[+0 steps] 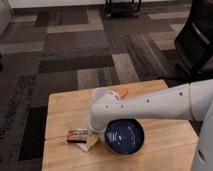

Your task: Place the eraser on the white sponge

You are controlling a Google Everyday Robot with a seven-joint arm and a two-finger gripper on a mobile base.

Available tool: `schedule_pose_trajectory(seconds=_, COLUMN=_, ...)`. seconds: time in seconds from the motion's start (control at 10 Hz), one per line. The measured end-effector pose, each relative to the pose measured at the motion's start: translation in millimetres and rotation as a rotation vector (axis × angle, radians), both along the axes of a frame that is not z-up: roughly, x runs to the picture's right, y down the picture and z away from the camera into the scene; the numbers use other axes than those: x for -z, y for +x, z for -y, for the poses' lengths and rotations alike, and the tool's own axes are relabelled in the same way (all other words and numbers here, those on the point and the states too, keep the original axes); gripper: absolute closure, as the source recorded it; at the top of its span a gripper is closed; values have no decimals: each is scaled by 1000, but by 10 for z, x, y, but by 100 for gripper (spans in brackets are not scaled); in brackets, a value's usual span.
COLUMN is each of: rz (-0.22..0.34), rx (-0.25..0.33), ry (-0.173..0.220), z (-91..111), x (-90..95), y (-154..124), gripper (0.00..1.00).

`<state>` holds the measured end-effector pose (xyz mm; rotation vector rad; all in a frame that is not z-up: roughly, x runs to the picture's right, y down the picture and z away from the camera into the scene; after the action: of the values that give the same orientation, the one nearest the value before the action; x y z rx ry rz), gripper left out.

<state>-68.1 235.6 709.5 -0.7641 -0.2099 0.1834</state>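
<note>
While the gripper (93, 134) hangs nearby, the dark blue bowl (124, 136) holds nothing visible.

Soft, even indoor light (slightly blurred)

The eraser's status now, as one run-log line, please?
eraser: held above white sponge | gripper: holding eraser, left of blue bowl

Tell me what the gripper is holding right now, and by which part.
The eraser; by which part cannot be told: the gripper is hidden behind the arm's wrist, low over the white sponge.
</note>
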Motion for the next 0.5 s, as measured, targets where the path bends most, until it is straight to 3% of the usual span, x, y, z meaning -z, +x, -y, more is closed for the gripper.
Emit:
schedule_pose_trajectory(seconds=0.2, rz=-9, rx=31, ry=-1, z=-31, x=-17, y=8, gripper=100)
schedule_pose_trajectory(seconds=0.5, rz=-45, rx=123, ry=15, z=-56, x=-79, y=57, gripper=100)
